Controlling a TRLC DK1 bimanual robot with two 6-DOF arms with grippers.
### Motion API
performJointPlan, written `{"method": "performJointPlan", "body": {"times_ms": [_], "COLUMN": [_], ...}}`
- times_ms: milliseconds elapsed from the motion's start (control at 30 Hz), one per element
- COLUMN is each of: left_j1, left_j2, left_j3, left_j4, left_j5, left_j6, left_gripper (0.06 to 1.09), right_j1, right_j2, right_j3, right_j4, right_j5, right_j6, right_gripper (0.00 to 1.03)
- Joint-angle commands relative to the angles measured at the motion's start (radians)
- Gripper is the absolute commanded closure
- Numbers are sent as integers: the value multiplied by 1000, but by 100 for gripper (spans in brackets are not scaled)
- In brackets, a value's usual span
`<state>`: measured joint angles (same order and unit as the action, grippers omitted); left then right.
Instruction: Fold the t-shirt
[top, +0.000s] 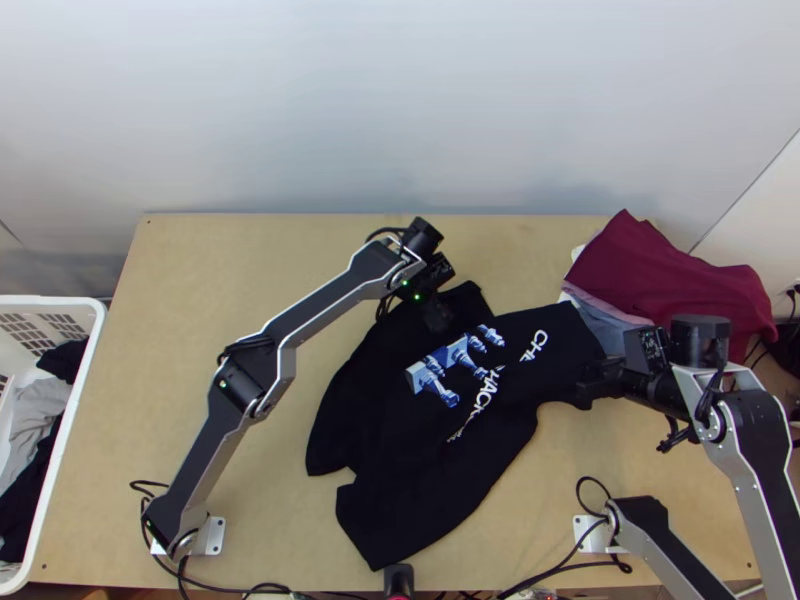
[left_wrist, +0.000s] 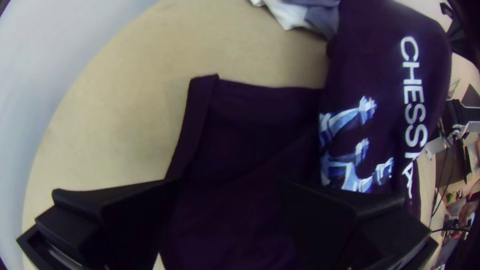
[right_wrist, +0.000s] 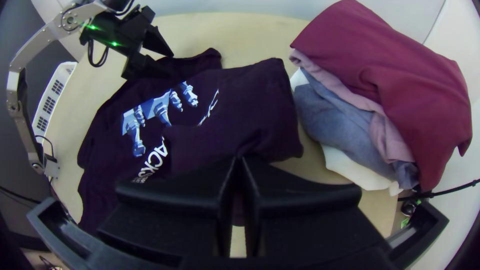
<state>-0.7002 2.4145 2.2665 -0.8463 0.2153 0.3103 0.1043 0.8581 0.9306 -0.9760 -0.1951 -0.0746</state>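
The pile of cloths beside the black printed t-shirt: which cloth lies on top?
The wide dark red cloth: it lies over the pink cloth, the blue-grey cloth and the white cloth, which stick out from under it.

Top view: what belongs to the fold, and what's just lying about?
For the fold:
- black t-shirt
- left gripper, open above it
- right gripper, shut on its fabric

Lying about:
- cloth pile, maroon on top
- white basket holding clothes
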Motion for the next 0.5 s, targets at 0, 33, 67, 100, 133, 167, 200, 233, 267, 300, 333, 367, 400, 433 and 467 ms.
{"method": "performJointPlan", "body": {"times_ms": [0,33,67,100,133,167,200,233,267,300,333,367,400,433,467], "left_j1": [1,-1,1,1,1,1,1,1,1,1,1,1,1,2,2], "left_j2": [63,67,72,78,84,84,83,83,83,84,84,86,86,84,81], "left_j3": [-1,-1,-1,-1,-1,-1,-1,-1,-1,-1,-2,-2,-7,-9,-13], "left_j4": [-4,-5,-5,-5,-5,-4,-2,-2,-4,-10,-16,-19,-25,-28,-33], "left_j5": [-24,-24,-24,-27,-39,-45,-45,-45,-45,-45,-45,-45,-44,-44,-44], "left_j6": [-7,-10,-14,-17,-17,-17,-14,-14,-13,-13,-14,-19,-25,-28,-34], "left_gripper": [27,32,35,39,43,48,50,55,65,71,75,81,84,86,86], "right_j1": [8,8,8,8,8,8,8,8,8,9,11,15,17,18,18], "right_j2": [-11,-13,-14,-14,-16,-16,-16,-18,-18,-18,-18,-16,-18,-18,-18], "right_j3": [-3,-3,-3,-3,-3,-4,-4,-4,-4,-4,-3,-1,-1,1,2], "right_j4": [-3,-3,-4,-6,-6,-7,-7,-7,-7,-7,-6,-6,-6,-6,-7], "right_j5": [-1,-1,-1,0,0,0,0,0,-1,-1,-1,-1,-1,-1,0], "right_j6": [2,2,1,-1,-2,-2,-2,-2,-4,-4,-4,-2,-2,-4,-4], "right_gripper": [100,100,100,100,100,100,100,100,100,100,100,100,100,100,100]}}
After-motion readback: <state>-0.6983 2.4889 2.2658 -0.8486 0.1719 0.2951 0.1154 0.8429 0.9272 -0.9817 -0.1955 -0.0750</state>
